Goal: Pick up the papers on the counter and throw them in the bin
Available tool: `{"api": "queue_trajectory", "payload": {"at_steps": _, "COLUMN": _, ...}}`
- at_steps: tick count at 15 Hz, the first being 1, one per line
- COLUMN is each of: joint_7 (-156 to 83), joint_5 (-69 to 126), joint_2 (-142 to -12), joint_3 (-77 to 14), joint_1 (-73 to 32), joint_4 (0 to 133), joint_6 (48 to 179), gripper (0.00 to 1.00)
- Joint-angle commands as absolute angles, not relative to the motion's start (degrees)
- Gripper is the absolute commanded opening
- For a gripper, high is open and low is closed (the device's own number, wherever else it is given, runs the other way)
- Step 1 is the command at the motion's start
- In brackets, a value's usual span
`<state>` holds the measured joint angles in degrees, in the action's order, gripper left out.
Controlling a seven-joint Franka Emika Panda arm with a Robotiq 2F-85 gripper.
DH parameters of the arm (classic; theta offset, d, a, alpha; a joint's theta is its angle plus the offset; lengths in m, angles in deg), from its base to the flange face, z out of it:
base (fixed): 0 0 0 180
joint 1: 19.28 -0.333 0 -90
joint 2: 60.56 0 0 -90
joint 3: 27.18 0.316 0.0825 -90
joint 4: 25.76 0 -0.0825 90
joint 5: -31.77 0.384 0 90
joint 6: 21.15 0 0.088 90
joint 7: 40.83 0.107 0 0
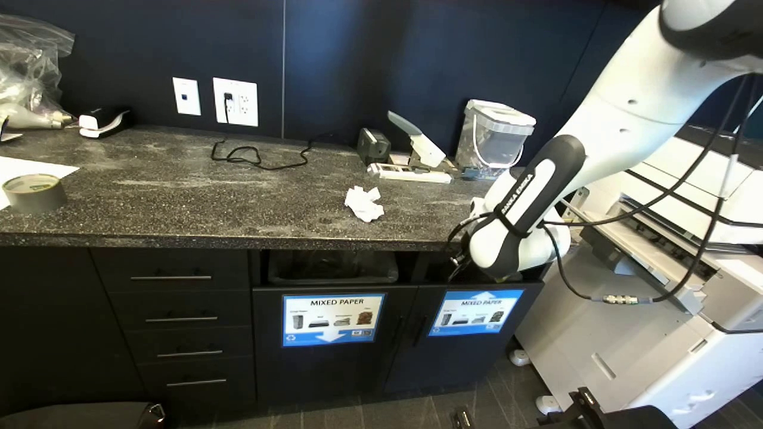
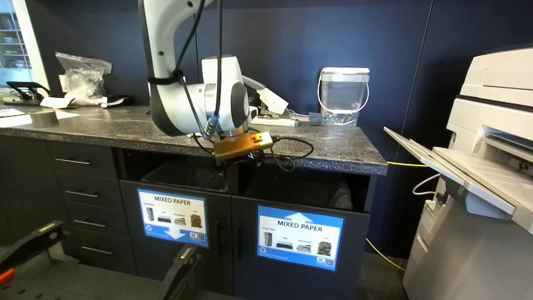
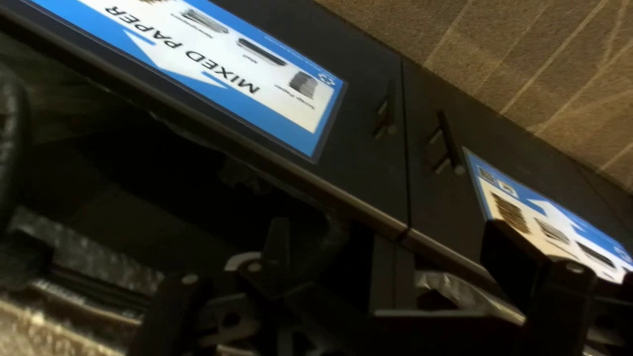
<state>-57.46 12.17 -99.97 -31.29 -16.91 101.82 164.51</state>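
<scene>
Wad of crumpled white paper [image 1: 364, 204] is lying on the speckled surface [image 1: 250, 205], near its front edge; bin [image 1: 332, 279] is sitting in the cabinet [image 1: 325, 372] below; tool [image 3: 388, 232] is hanging by the surface's front edge, jaws standing wide apart; clear bucket [image 2: 343, 95] is standing near the wall [image 2: 283, 46].

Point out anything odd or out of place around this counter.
A crumpled paper wad lies loose on the counter, likely litter. Oddly, in both exterior views the left MIXED PAPER sign has a down arrow, the right MIXED PAPER sign an up arrow.
</scene>
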Motion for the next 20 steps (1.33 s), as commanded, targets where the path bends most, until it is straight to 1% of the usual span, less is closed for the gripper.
{"api": "queue_trajectory", "payload": {"at_steps": 1, "joint_7": -62.6, "joint_5": 10.3, "joint_2": -88.5, "joint_3": -16.7, "joint_1": -4.7, "joint_4": 108.4, "joint_6": 158.2, "gripper": 1.0}}
{"api": "queue_trajectory", "payload": {"at_steps": 4, "joint_7": -65.5, "joint_5": 13.4, "joint_2": -86.0, "joint_3": -3.3, "joint_1": 4.8, "joint_4": 107.3, "joint_6": 154.9, "gripper": 1.0}}
{"api": "queue_trajectory", "payload": {"at_steps": 6, "joint_7": -67.4, "joint_5": 15.8, "joint_2": -87.0, "joint_3": 5.2, "joint_1": 10.6, "joint_4": 105.2, "joint_6": 153.8, "gripper": 1.0}}
{"api": "queue_trajectory", "payload": {"at_steps": 9, "joint_7": -69.4, "joint_5": 17.7, "joint_2": -90.2, "joint_3": 13.8, "joint_1": 16.0, "joint_4": 101.3, "joint_6": 154.3, "gripper": 1.0}}
{"api": "queue_trajectory", "payload": {"at_steps": 11, "joint_7": -68.6, "joint_5": 17.8, "joint_2": -92.0, "joint_3": 15.7, "joint_1": 16.3, "joint_4": 98.5, "joint_6": 154.0, "gripper": 1.0}}
{"api": "queue_trajectory", "payload": {"at_steps": 14, "joint_7": -66.8, "joint_5": 17.7, "joint_2": -94.9, "joint_3": 14.9, "joint_1": 13.4, "joint_4": 94.0, "joint_6": 153.1, "gripper": 1.0}}
{"api": "queue_trajectory", "payload": {"at_steps": 20, "joint_7": -67.2, "joint_5": 22.6, "joint_2": -100.3, "joint_3": 10.4, "joint_1": 3.7, "joint_4": 84.9, "joint_6": 150.5, "gripper": 1.0}}
